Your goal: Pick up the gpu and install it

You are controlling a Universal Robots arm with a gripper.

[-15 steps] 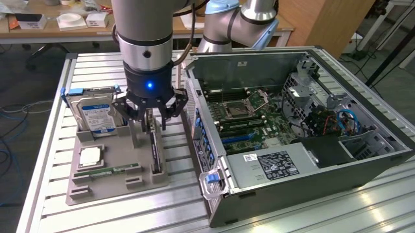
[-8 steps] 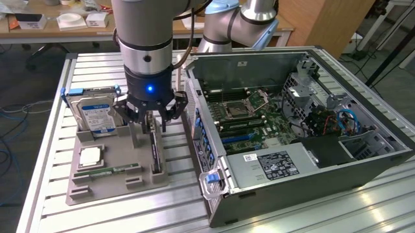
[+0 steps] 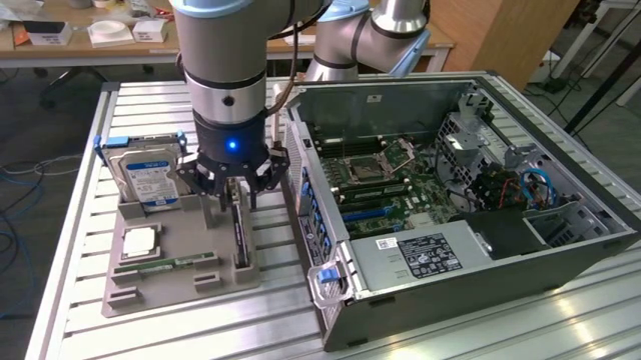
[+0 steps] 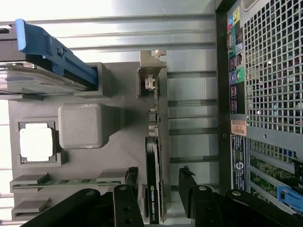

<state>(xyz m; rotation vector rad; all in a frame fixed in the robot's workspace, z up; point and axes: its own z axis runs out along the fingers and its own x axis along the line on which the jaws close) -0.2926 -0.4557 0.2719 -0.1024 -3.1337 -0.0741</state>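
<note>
The gpu (image 4: pixel 154 189) stands on its long edge in a slot of the grey holder tray (image 4: pixel 123 142), black cooler face to one side and its silver end bracket (image 4: pixel 152 71) at the far end. In the exterior view the gpu (image 3: pixel 240 241) sits at the tray's side nearest the computer. My gripper (image 3: pixel 239 196) hangs straight above it, open. In the wrist view the gripper (image 4: pixel 158 182) straddles the card, one black finger (image 4: pixel 130 182) on each side, with a small gap to the card on both sides. Nothing is held.
The tray (image 3: pixel 150 292) also carries a silver hard drive (image 3: pixel 150 178) in a blue bracket, a processor (image 3: pixel 138 240) and a memory stick (image 3: pixel 165 264). The open computer case (image 3: pixel 561 247) lies close on the exterior view's right, motherboard slots (image 3: pixel 380 211) exposed. All rest on a slatted metal table (image 3: pixel 200 330).
</note>
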